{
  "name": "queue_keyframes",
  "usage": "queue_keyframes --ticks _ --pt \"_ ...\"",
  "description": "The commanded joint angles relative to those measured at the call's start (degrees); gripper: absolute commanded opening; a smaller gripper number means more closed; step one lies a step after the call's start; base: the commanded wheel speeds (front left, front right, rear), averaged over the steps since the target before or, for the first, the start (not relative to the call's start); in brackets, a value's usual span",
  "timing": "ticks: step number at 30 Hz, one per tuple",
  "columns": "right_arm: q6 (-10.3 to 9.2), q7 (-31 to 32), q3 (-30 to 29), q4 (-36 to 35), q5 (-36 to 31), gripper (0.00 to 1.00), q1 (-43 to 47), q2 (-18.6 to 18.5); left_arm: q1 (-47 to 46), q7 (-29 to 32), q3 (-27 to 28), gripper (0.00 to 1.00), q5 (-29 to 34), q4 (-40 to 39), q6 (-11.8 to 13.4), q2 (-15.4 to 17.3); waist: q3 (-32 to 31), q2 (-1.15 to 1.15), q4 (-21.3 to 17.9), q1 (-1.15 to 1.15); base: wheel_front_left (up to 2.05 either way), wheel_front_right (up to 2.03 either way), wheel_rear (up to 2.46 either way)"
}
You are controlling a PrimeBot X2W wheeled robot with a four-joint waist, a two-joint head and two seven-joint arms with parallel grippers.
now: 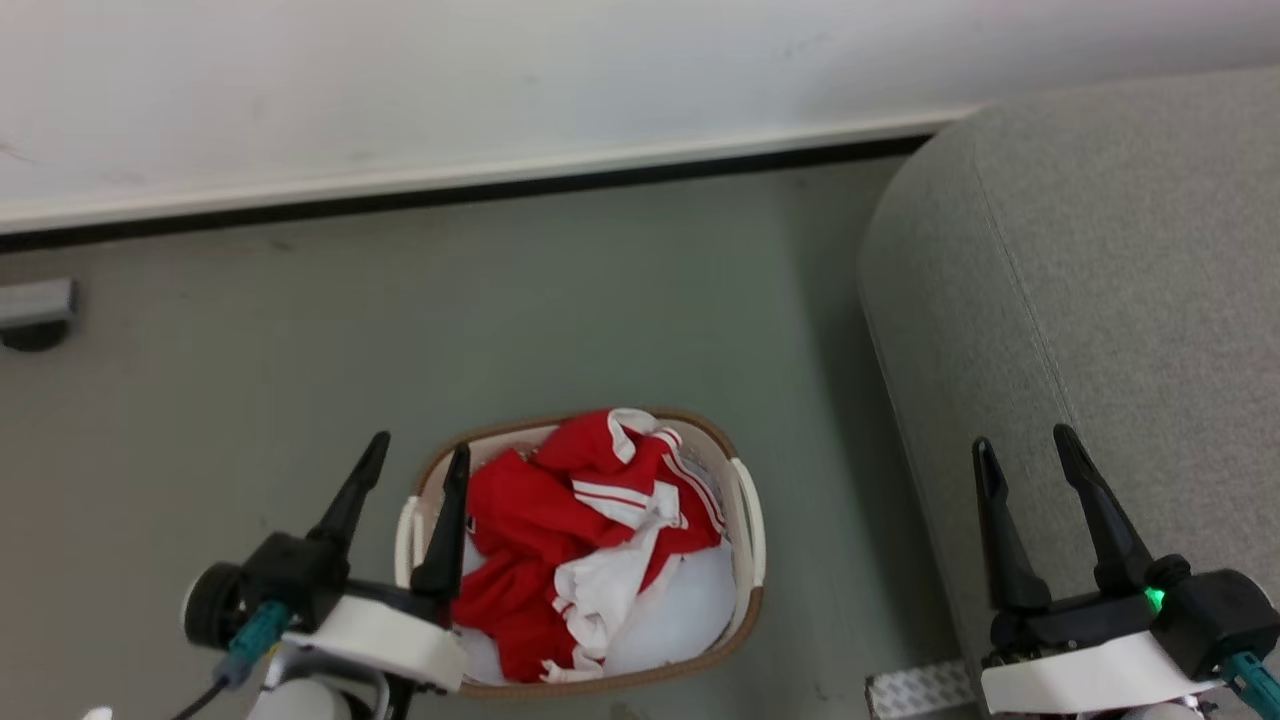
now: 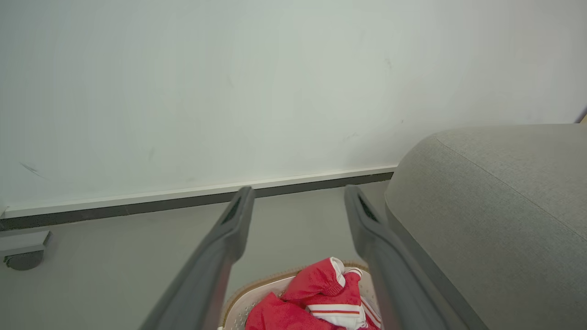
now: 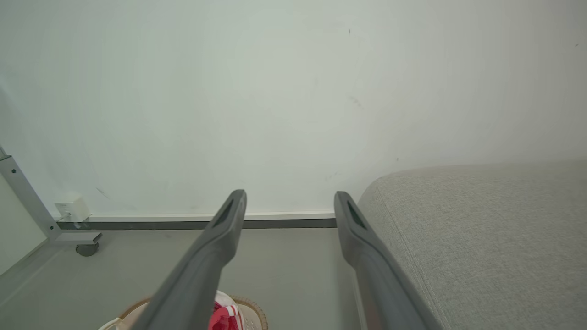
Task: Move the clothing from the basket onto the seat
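Observation:
The red clothing [image 1: 560, 520] with white trim lies bunched in the cream basket [image 1: 745, 520] on the floor, low in the head view, on top of a white pad [image 1: 680, 610]. My left gripper [image 1: 418, 450] hangs open over the basket's left rim, nothing between its fingers. My right gripper [image 1: 1025, 440] stands open over the left edge of the grey seat [image 1: 1120, 300], also empty. The left wrist view looks level past my left gripper [image 2: 298, 190] at the wall, with the clothing [image 2: 316, 298] and the basket [image 2: 257, 288] at the bottom edge and the seat [image 2: 495, 220] on the right. The right wrist view has my right gripper [image 3: 289, 195] beside the seat [image 3: 481, 243].
A white wall with a dark skirting strip [image 1: 450, 195] runs behind the grey floor. A grey caster foot [image 1: 35, 310] stands at the far left. A pale patterned plate [image 1: 915, 690] lies on the floor between basket and seat.

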Motion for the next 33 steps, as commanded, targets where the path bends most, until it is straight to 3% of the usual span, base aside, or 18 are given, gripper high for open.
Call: queue_keyframes --ticks 1,8,14,26,33 --pt "-0.12 0.04 0.41 -1.0 0.69 1.0 -1.8 -0.16 -2.54 -0.04 -0.84 1.0 1.03 0.78 -0.28 1.15 8.26 0.0 -5.7 -0.01 0.0 0.0 0.0" --pt "-0.12 0.04 1.73 -4.55 2.44 1.0 -6.62 -0.13 -14.47 -0.04 -8.27 1.0 1.12 8.61 -0.36 4.4 19.13 0.0 -9.59 -0.01 0.0 0.0 0.0" --pt "-0.12 0.04 2.05 -7.3 2.89 1.0 -10.13 -0.1 -25.73 2.47 -13.46 1.0 3.2 18.41 -0.18 4.45 25.71 0.0 -10.56 -0.01 0.0 0.0 0.0" --pt "-0.12 0.04 3.61 -9.63 2.72 1.0 -12.76 -0.13 -38.64 4.19 -12.99 1.0 6.38 32.45 6.57 5.01 30.6 0.0 -10.57 -0.01 0.0 0.0 0.0" --pt "-0.12 0.04 3.99 -9.44 2.66 1.0 -11.85 -0.13 -41.05 2.3 -14.15 1.0 6.58 37.87 6.65 4.39 31.31 0.0 -10.65 -0.01 0.0 0.0 0.0"
